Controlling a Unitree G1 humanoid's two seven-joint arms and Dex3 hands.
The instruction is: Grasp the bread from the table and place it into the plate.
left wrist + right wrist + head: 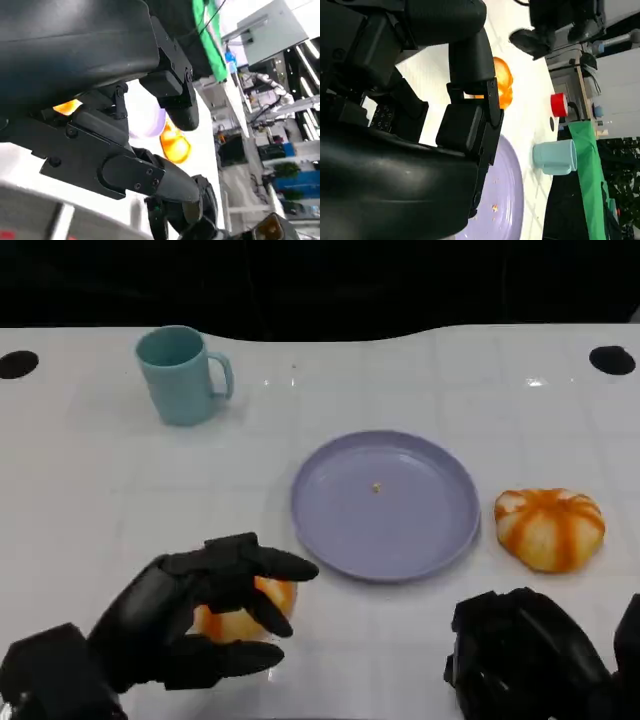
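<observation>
We are seeing the left hand [205,615] opening its fingers above a bread [245,608] just left of the purple plate [385,505]. Another bread [550,528] is lying just right of the plate. The right hand [525,655] is hovering below the plate; we cannot tell its fingers' state.

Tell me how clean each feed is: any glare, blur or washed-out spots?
Head view: sharp, with small glints on the glossy white table beyond the purple plate. Left wrist view: table blown out to white, the bread glowing orange and soft. Right wrist view: the right hand fills the foreground dark and slightly blurred, while the teal mug stays readable.
</observation>
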